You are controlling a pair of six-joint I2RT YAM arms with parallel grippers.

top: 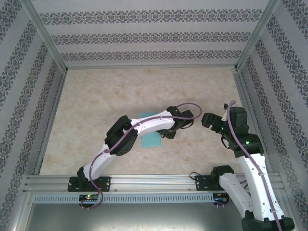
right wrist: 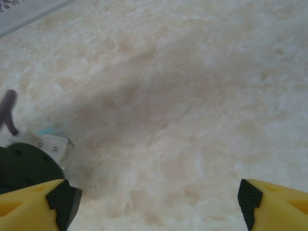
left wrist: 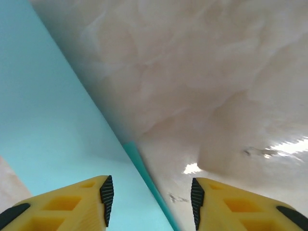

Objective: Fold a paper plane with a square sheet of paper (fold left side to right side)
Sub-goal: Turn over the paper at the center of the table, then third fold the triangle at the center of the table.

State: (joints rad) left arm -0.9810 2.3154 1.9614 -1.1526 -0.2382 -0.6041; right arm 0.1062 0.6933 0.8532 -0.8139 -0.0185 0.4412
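While I watch the overhead feed, the left arm [top: 139, 126] reaches from the lower left across to the centre of the frame. It lies over the sheet of paper [top: 152, 140]. The light turquoise paper sits flat on the marbled table [top: 96, 101], just below centre. Its upper corner shows above the arm and its lower part below it, and the arm hides the middle. I cannot judge the sheet's full outline from here.

Left wrist feed: the paper [left wrist: 53, 120] fills the left side of the frame. Its straight edge runs diagonally from the upper left down to bottom centre, passing between the two yellow fingers. A darker teal strip [left wrist: 140, 166] follows that edge; whether it is a second layer or shadow, I cannot tell. The left gripper [left wrist: 149, 195] has its jaws apart with a clear gap and nothing pinched. One black pad [left wrist: 107, 193] is over the paper, and the other is over bare table.

Overhead again: the right gripper [top: 207, 120] sits right of centre, facing the left arm's wrist and close to it without touching.

Right wrist feed: the right gripper [right wrist: 154, 199] has its jaws spread wide and holds nothing, with marbled table [right wrist: 183, 96] between them. At lower left a dark part of the left arm's wrist [right wrist: 24, 166] shows, with a sliver of turquoise beside it.
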